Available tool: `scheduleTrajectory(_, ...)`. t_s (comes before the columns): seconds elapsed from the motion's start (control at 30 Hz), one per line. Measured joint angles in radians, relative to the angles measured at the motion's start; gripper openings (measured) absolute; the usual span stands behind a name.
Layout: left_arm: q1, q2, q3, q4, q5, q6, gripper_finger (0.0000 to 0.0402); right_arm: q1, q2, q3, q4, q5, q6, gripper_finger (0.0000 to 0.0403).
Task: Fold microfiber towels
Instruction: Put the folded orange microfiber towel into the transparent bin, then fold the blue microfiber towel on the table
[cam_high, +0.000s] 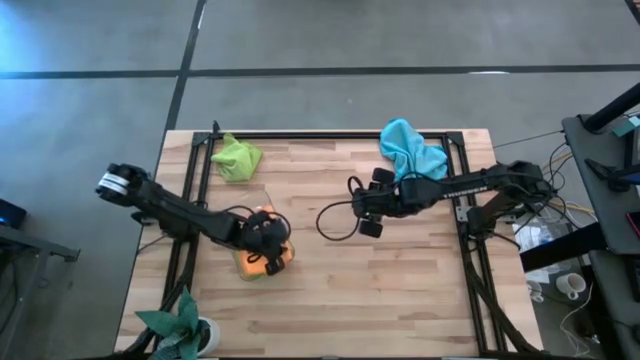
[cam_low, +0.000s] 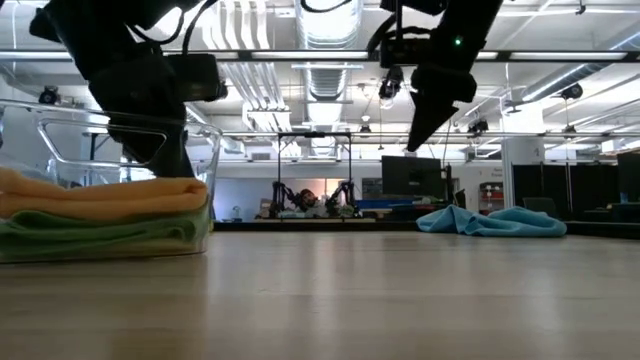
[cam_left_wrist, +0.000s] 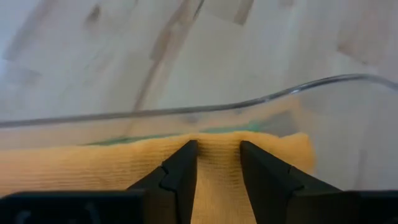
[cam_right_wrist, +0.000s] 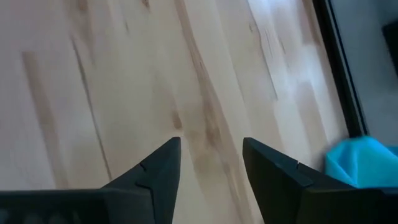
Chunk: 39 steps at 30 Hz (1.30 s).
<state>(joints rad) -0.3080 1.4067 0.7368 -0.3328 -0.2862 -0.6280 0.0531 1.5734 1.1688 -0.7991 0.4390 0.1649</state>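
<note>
A folded orange towel lies on a folded green towel inside a clear bin at the table's near left. My left gripper reaches down into the bin, open a little, its tips at the orange towel's edge. My right gripper hangs open above bare wood at mid-table, with nothing between its fingers. A crumpled lime green towel lies at the far left. A crumpled light blue towel lies at the far right. My left gripper comes slanting down from the table's left, its fingertips at the top layer of the orange towel, near the edge by the bin wall. I cannot tell whether they touch it. The towel lies flat on the green one.
A potted plant with pointed leaves stands at the near left corner. A black cable loop hangs beside my right gripper. Black frame rails run along the table's left, right and far edges. Bare wood lies between the bin and the blue towel.
</note>
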Motion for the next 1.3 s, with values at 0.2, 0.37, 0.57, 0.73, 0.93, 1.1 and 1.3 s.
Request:
scheduleTrajectory(0.2, -0.001, -0.155, 0.048, -0.21, -0.024, 0.037, 0.0109, -0.035, -0.016, 0.023, -0.133, 0.072, 0.07, 0.0171)
scheduleTrajectory(0.37, -0.002, -0.347, 0.04, -0.22, -0.178, 0.066, 0.0109, -0.122, -0.047, -0.001, -0.165, 0.128, 0.122, 0.0171)
scheduleTrajectory(0.57, 0.002, -0.454, -0.09, 0.208, -0.461, 0.184, 0.0109, -0.285, -0.041, -0.064, -0.164, 0.048, 0.159, 0.0171)
scheduleTrajectory(0.73, 0.003, -0.451, -0.159, 0.442, -0.459, 0.318, 0.0109, -0.422, -0.03, -0.123, -0.155, -0.098, 0.24, 0.0171)
scheduleTrajectory(0.93, 0.003, -0.44, -0.184, 0.442, -0.459, 0.321, 0.0109, -0.525, -0.027, -0.16, -0.108, -0.105, 0.31, 0.0171)
scheduleTrajectory(1.1, 0.003, -0.429, -0.183, 0.446, -0.459, 0.321, 0.0109, -0.552, 0.023, -0.168, -0.077, -0.106, 0.331, 0.0171)
scheduleTrajectory(1.3, 0.002, -0.427, -0.182, 0.443, -0.459, 0.33, 0.0109, -0.572, 0.146, -0.164, -0.061, -0.107, 0.38, 0.0165)
